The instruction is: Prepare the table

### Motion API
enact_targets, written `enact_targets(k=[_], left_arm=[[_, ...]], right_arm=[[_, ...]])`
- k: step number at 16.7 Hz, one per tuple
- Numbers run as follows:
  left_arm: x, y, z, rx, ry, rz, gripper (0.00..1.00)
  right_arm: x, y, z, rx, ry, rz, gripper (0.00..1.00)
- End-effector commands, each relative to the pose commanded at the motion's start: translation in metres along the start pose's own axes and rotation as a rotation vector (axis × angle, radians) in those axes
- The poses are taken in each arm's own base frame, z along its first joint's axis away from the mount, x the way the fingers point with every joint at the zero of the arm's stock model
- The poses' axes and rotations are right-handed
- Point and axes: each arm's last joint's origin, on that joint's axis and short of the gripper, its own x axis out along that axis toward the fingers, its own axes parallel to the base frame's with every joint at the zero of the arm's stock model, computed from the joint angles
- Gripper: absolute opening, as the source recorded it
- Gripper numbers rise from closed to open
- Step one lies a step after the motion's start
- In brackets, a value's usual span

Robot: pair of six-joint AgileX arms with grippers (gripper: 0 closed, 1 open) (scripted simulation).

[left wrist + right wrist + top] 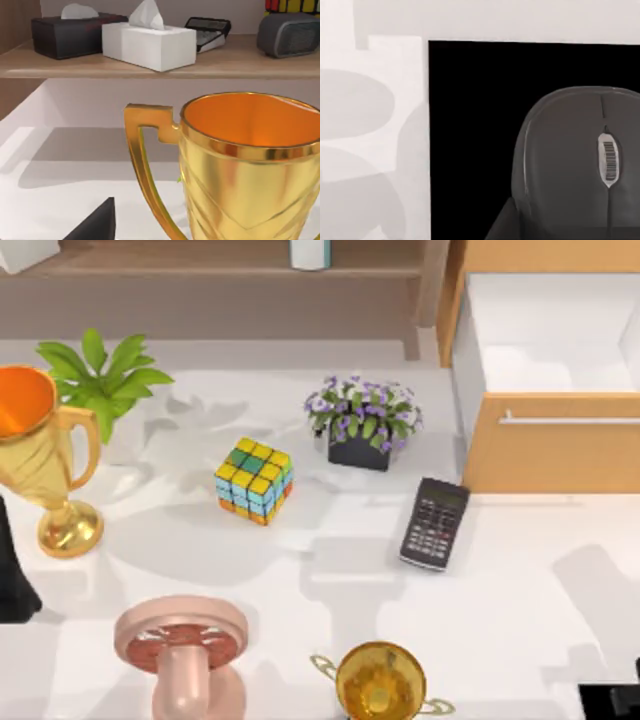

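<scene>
White table spreads across most of the top view, from the left edge to the right and down to the bottom. At the left edge stands a tall gold trophy with an orange inside, and a green leafy plant is just behind it at upper left. A coloured puzzle cube sits near the centre. Just right of it and higher, a dark pot of purple flowers stands. A black calculator lies right of centre, below an open tan drawer unit at upper right. Along the bottom edge are a pink dumbbell and a smaller gold cup.

A dark shape at the left edge is probably the left arm, close beside the trophy; whether its fingers are apart or together cannot be told. The left wrist view looks past the trophy to a wooden shelf with a white tissue box and a black tissue box.

The right wrist view shows a grey computer mouse on a black mat. For the right gripper too, its finger state cannot be told.
</scene>
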Motion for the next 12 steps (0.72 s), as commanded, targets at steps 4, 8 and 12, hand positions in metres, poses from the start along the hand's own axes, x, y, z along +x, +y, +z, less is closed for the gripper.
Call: enact_targets(k=[4, 8, 12], left_arm=[[0.0, 0.0, 0.0, 0.0, 0.0, 0.0, 1.0], [0.0, 0.0, 0.0, 0.0, 0.0, 0.0, 1.0], [0.0, 0.0, 0.0, 0.0, 0.0, 0.0, 1.0]], right_arm=[[-0.0054, 0.0013, 0.0039, 0.001, -0.038, 0.016, 0.0], [-0.009, 0.0021, 0.0064, 0.002, -0.072, 0.028, 0.0], [-0.009, 0.002, 0.0068, 0.001, -0.088, 0.032, 0.0]])
